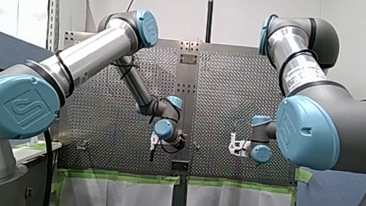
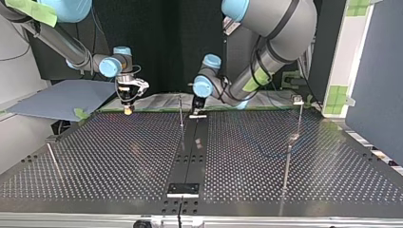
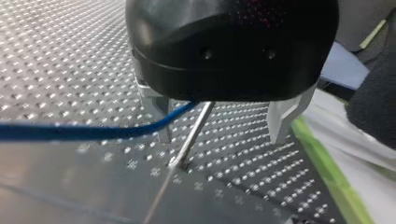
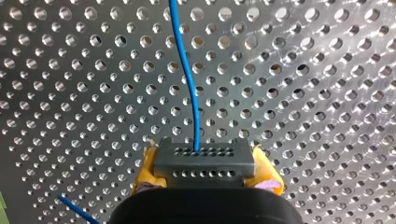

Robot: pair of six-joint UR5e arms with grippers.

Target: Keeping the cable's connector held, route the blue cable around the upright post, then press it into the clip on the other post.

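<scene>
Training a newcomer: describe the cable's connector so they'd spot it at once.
Follow my right arm, at the top view's left, to its pincer. Between its yellow pads sits the connector: a dark grey block with two rows of holes, the blue cable leaving one.

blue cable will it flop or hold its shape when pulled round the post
Probably floppy: the blue cable wavers gently leaving the connector held in my right gripper. Likely light too, being thin. It curves beside the upright post, so it should bend round readily.
</scene>
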